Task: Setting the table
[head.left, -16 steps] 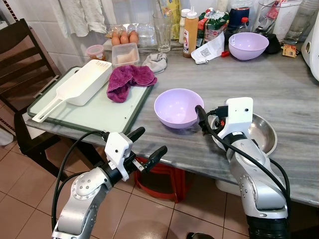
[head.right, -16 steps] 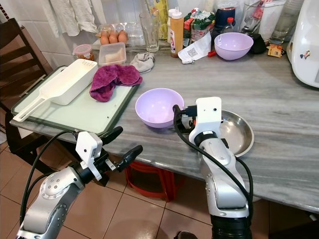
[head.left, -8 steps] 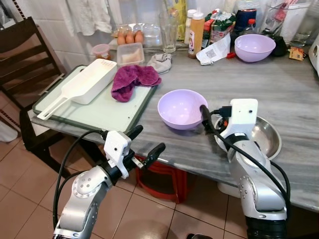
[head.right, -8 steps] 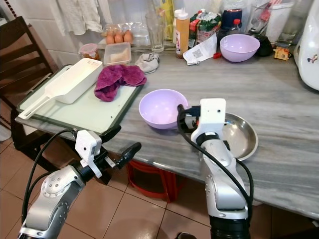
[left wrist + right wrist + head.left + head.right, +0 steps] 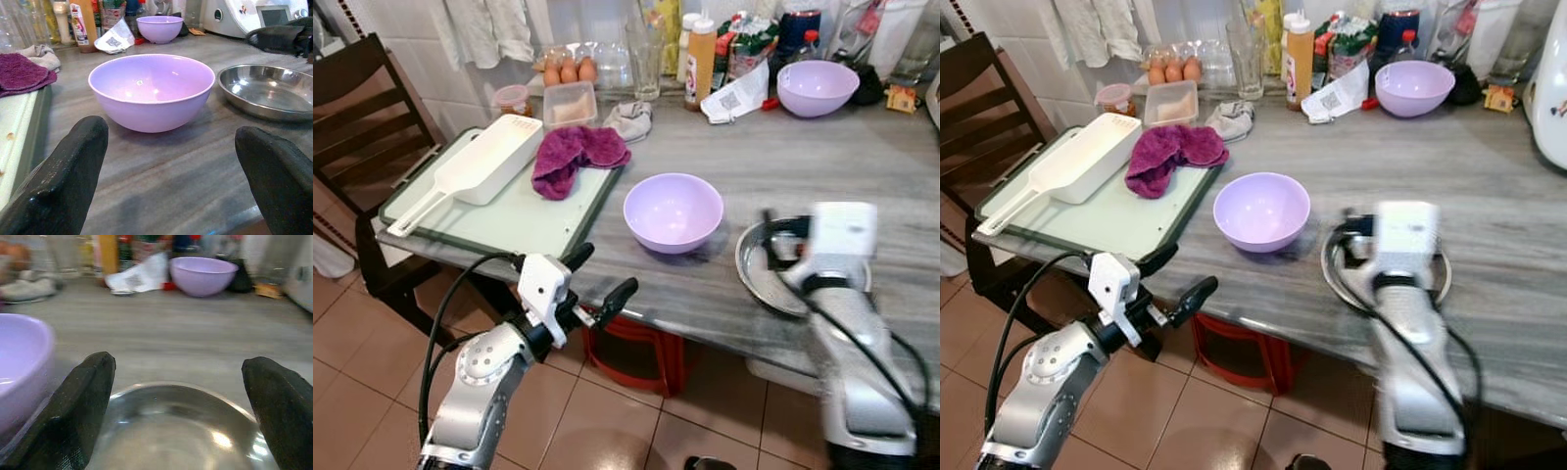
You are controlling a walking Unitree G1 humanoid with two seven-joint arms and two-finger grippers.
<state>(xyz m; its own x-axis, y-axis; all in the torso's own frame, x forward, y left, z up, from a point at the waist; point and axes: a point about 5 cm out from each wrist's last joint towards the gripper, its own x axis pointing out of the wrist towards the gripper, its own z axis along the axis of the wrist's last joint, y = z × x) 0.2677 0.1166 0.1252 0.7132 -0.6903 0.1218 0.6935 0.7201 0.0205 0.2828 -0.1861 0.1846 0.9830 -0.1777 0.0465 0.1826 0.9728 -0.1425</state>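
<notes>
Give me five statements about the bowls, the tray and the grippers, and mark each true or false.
1. Two lilac bowls stand on the table: near bowl, far bowl. True.
2. The steel dish holds food. False: it is empty.
3. The purple cloth lies partly on the green tray. True.
4. The left gripper grips the near bowl. False: it is open, short of the table edge.
5. The right gripper is open above the steel dish. True.

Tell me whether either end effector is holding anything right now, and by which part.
Nothing is held. The left end effector is open off the table edge, facing the near purple bowl. The right end effector is open over the steel dish.
</notes>
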